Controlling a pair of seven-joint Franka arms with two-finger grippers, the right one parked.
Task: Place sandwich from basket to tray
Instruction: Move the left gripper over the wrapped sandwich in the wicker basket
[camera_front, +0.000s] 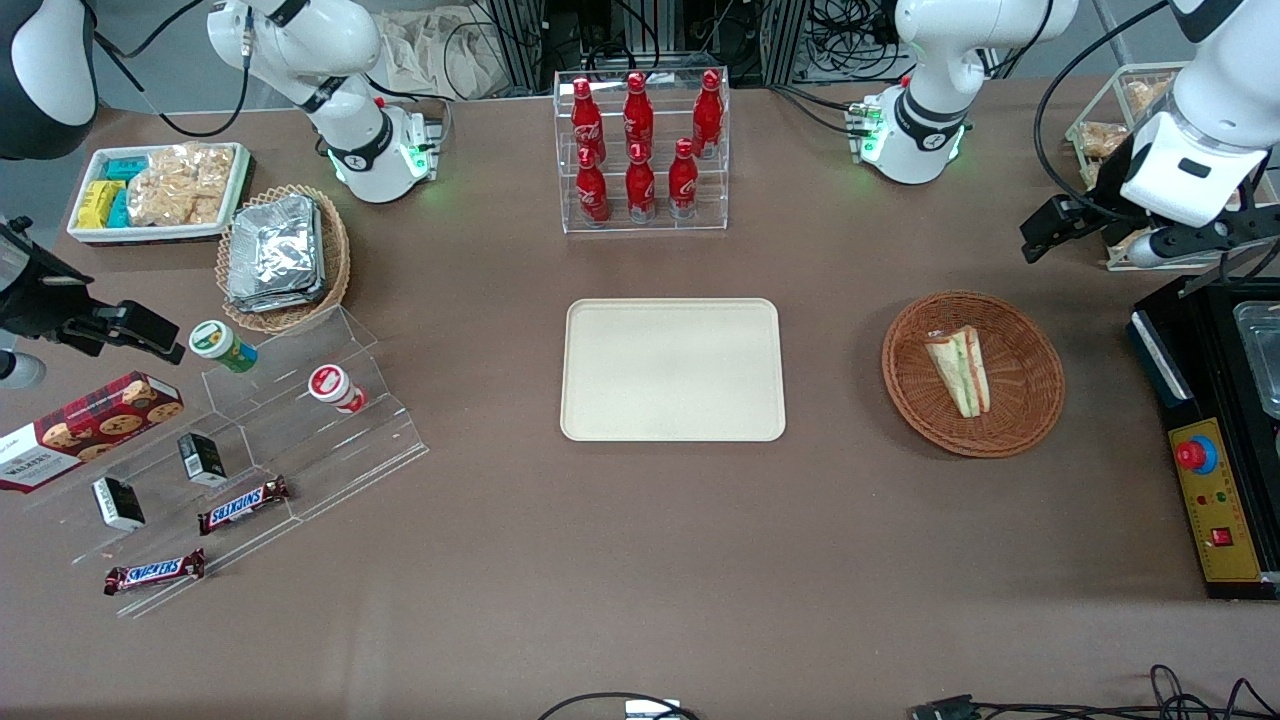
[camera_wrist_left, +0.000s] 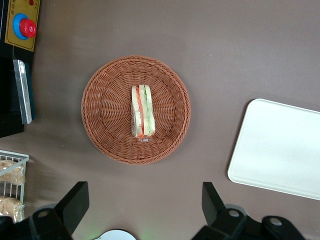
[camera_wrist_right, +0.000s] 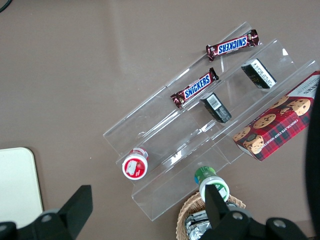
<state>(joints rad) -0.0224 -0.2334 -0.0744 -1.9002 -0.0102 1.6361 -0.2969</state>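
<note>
Tool (camera_wrist_left: 142, 210) hangs wide open and empty, up above the basket (camera_wrist_left: 107, 135); sandwich (camera_wrist_left: 142, 117) sits inside, below it. Looks like the approach step; next it needs to drop and grab, then head for the tray (camera_wrist_left: 280, 150).

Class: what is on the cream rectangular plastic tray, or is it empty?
Empty: cream rectangular plastic tray shows bare surface. The open end effector hangs above the table.

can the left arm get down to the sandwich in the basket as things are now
Probably yes. The sandwich lies alone in the middle of the shallow basket, with nothing over it. The gripper hangs above the basket, fingers spread wide and empty, so the way down looks free.
</note>
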